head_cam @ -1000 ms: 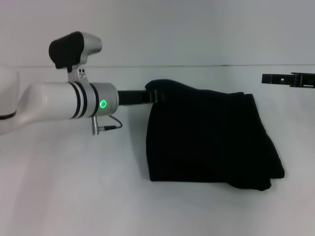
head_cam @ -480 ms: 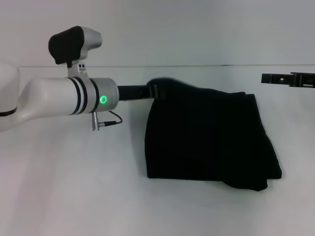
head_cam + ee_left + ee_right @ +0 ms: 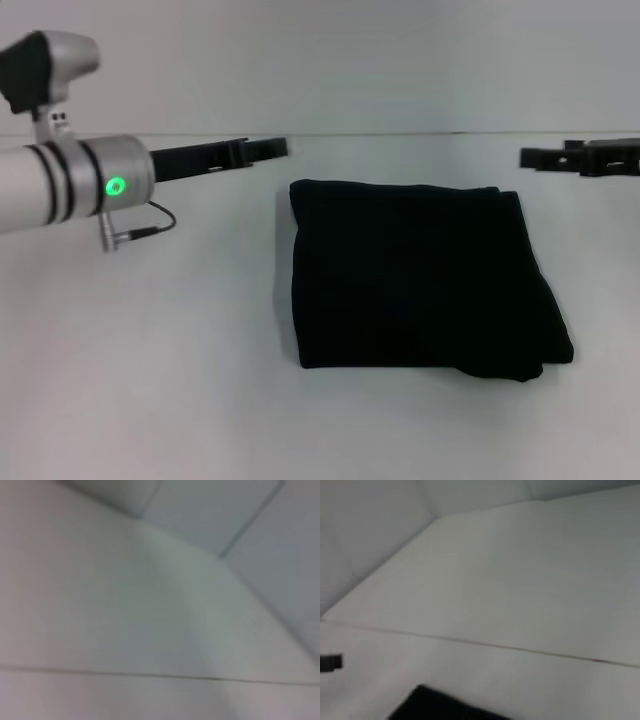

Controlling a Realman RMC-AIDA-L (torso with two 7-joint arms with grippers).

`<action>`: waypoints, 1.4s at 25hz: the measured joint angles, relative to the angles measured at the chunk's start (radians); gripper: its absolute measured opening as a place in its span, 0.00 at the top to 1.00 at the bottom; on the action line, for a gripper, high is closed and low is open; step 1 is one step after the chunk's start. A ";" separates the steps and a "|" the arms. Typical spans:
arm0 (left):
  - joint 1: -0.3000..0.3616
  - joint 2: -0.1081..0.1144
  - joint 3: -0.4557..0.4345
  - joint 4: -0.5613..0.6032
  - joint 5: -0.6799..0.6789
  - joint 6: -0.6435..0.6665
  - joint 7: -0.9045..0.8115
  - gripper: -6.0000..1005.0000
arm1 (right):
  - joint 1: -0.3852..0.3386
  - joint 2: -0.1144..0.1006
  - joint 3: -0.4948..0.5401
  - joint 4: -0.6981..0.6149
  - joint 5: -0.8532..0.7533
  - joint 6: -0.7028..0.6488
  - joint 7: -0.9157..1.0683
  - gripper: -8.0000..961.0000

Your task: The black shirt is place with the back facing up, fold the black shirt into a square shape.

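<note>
Black shirt (image 3: 420, 280) folded, edges free

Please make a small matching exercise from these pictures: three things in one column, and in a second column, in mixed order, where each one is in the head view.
Things:
1. black shirt
2. left end effector
3. right end effector

Places:
A. at the far right, beyond the folded cloth
B. folded flat on the table, in the middle
C. at the far left, clear of the cloth

Pairs: 1-B, 2-C, 3-A

Even, soft, bright light; both wrist views blurred, head view slightly soft
</note>
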 joint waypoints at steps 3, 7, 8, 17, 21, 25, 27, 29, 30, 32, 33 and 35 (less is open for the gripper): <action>0.054 -0.011 -0.001 0.090 -0.042 0.262 0.120 0.55 | -0.006 0.005 0.000 -0.005 0.041 -0.123 -0.118 0.04; 0.069 -0.018 0.005 0.111 -0.047 0.430 0.275 0.32 | -0.009 0.022 -0.002 -0.027 0.050 -0.231 -0.226 0.04; 0.069 -0.019 0.013 0.108 -0.047 0.452 0.322 0.25 | -0.010 0.029 -0.005 -0.042 0.045 -0.243 -0.238 0.04; 0.022 -0.024 0.154 0.102 -0.010 0.408 0.467 0.11 | -0.033 0.044 -0.089 -0.134 0.013 -0.260 -0.230 0.04; -0.005 -0.025 0.215 0.091 0.001 0.348 0.461 0.08 | -0.021 0.041 -0.113 -0.133 -0.035 -0.243 -0.192 0.04; -0.029 -0.020 0.232 0.074 0.002 0.327 0.460 0.08 | -0.015 0.049 -0.116 -0.133 -0.075 -0.225 -0.181 0.04; -0.038 -0.015 0.235 0.064 0.004 0.322 0.460 0.08 | -0.014 0.050 -0.117 -0.131 -0.083 -0.215 -0.181 0.04; -0.045 -0.013 0.236 0.057 0.012 0.319 0.460 0.08 | -0.013 0.050 -0.117 -0.127 -0.085 -0.208 -0.181 0.04; -0.047 -0.012 0.237 0.057 0.019 0.315 0.459 0.08 | -0.013 0.050 -0.117 -0.125 -0.085 -0.205 -0.181 0.04; -0.049 -0.012 0.241 0.057 0.026 0.305 0.455 0.08 | -0.013 0.049 -0.117 -0.124 -0.085 -0.202 -0.181 0.04; -0.049 -0.012 0.244 0.057 0.028 0.297 0.451 0.08 | -0.012 0.049 -0.118 -0.124 -0.085 -0.201 -0.181 0.04; -0.050 -0.012 0.247 0.056 0.029 0.290 0.448 0.08 | -0.010 0.049 -0.118 -0.124 -0.085 -0.199 -0.181 0.04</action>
